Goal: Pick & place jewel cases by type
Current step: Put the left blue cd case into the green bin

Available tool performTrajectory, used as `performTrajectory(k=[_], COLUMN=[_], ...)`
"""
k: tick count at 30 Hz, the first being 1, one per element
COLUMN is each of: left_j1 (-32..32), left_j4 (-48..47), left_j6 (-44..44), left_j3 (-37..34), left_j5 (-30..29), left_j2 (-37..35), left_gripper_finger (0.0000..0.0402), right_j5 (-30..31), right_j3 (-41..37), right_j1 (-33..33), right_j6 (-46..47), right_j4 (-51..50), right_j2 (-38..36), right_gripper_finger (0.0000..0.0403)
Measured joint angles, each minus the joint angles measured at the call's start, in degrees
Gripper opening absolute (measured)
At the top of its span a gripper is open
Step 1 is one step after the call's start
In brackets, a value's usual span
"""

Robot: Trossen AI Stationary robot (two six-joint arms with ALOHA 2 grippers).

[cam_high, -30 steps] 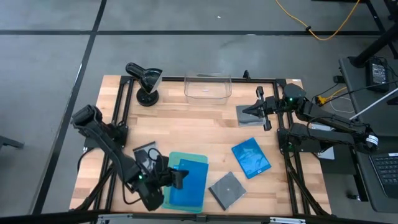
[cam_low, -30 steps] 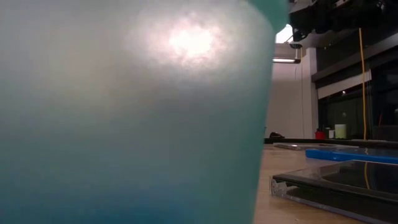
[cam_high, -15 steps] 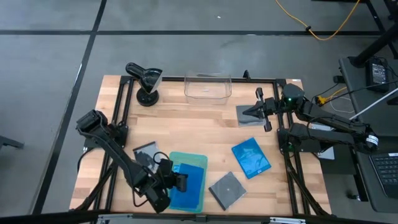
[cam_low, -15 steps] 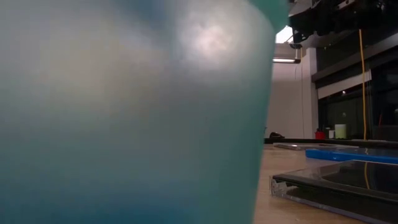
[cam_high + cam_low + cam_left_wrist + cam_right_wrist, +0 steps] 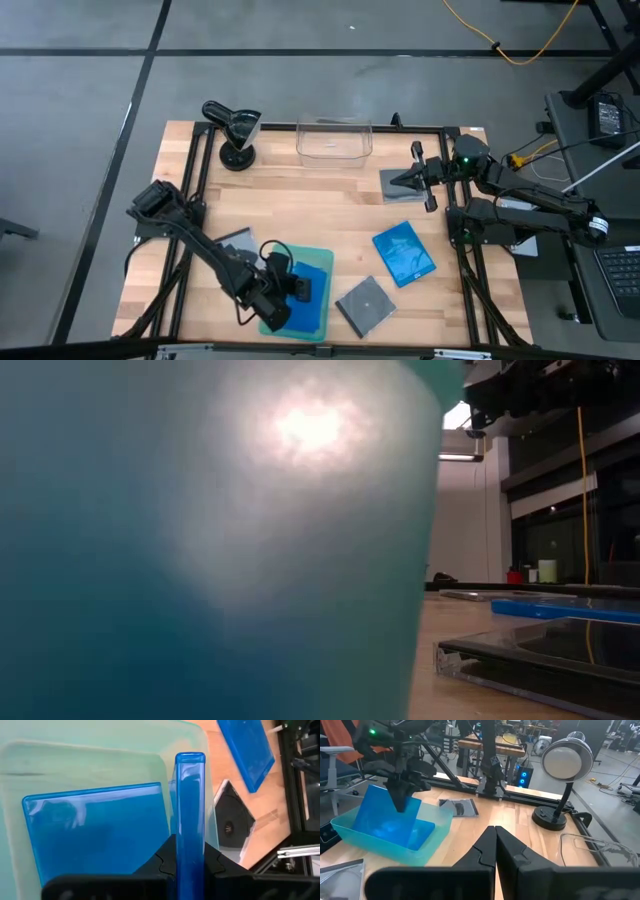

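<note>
My left gripper (image 5: 190,845) is shut on a bright blue jewel case (image 5: 190,800), which stands on edge over the pale green tray (image 5: 318,258). A second blue case (image 5: 100,835) lies flat in the tray. The right wrist view shows the held case (image 5: 387,817) reaching down inside the tray (image 5: 350,832). On the table lie another blue case (image 5: 404,253), a dark case (image 5: 364,303) and a grey one (image 5: 237,241). My right gripper (image 5: 408,180) hangs shut above a grey case (image 5: 392,187) at the far right. My left gripper pinches the blue case by its two flat faces between the two fingers, at the case's upper edge (image 5: 402,802). The fingers slant down from above. The case hangs upright below them with its lower part inside the tray; whether it rests on the tray floor, I cannot tell.
A black desk lamp (image 5: 235,130) stands at the far left and a clear plastic bin (image 5: 334,140) at the far middle. In the low view the tray wall (image 5: 200,560) fills most of the picture, with the dark case (image 5: 540,660) beside it.
My left gripper has gone down over the tray, tipping further downward. The blue case has travelled with it, still upright, and now reaches into the tray beside the flat blue case.
</note>
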Motion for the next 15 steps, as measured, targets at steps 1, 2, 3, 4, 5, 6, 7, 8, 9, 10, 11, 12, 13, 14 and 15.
performTrajectory(k=[1, 2, 3, 4, 5, 6, 7, 8, 9, 10, 11, 12, 13, 14, 15], left_j1=[0.10, 0.13, 0.25, 0.44, 0.50, 0.50, 0.50, 0.54, 0.62, 0.65, 0.65, 0.65, 0.65, 0.65, 0.65], left_j4=[0.11, 0.06, 0.06, 0.11, 0.07, 0.07, 0.11, 0.21, 0.30, 0.51, 0.99, 1.70, 2.33, 2.70, 3.35], left_j6=[0.00, -0.02, -0.02, -0.02, -0.02, -0.02, -0.02, -0.02, 0.00, 0.10, 0.59, 1.14, 1.74, 2.53, 3.25], left_j3=[0.00, 0.00, 0.00, 0.00, 0.00, 0.00, 0.00, 0.00, 0.00, 0.00, 0.00, 0.00, 0.00, 0.00, 0.00], left_j5=[0.19, 0.44, 0.68, 0.93, 1.25, 1.39, 1.46, 1.74, 2.25, 2.61, 2.62, 2.59, 2.63, 2.67, 2.72], left_j2=[0.11, 0.14, 0.14, 0.14, 0.14, 0.14, 0.14, 0.13, 0.12, 0.12, 0.12, 0.11, -0.01, -0.09, -0.12], left_gripper_finger=[0.0018, 0.0020, 0.0023, 0.0027, 0.0031, 0.0037, 0.0042, 0.0049, 0.0056, 0.0064, 0.0073, 0.0082, 0.0093, 0.0105, 0.0117], right_j5=[-0.02, -0.02, -0.06, -0.06, -0.06, -0.06, -0.08, -0.08, -0.10, -0.10, -0.10, -0.10, -0.11, -0.13, -0.13], right_j3=[0.00, 0.00, 0.00, 0.00, 0.00, 0.00, 0.00, 0.00, 0.00, 0.00, 0.00, 0.00, 0.00, 0.00, 0.00], right_j1=[0.00, 0.00, 0.02, 0.00, 0.00, 0.00, 0.00, 0.00, 0.01, 0.00, 0.00, 0.00, 0.00, 0.02, 0.00], right_j6=[0.02, 0.00, -0.04, -0.11, -0.19, -0.49, -0.86, -1.09, -1.19, -1.24, -1.25, -1.27, -1.27, -1.27, -1.27], right_j4=[0.00, 0.00, 0.00, 0.00, 0.00, 0.00, 0.00, 0.00, 0.00, 0.00, 0.00, 0.00, -0.01, -0.02, 0.00], right_j2=[0.02, 0.00, 0.00, 0.00, 0.01, 0.00, 0.00, 0.00, 0.00, 0.00, 0.00, 0.00, 0.00, 0.00, 0.00], right_gripper_finger=[0.0006, 0.0006, 0.0006, 0.0006, 0.0006, 0.0006, 0.0006, 0.0006, 0.0006, 0.0006, 0.0006, 0.0006, 0.0006, 0.0006, 0.0006])
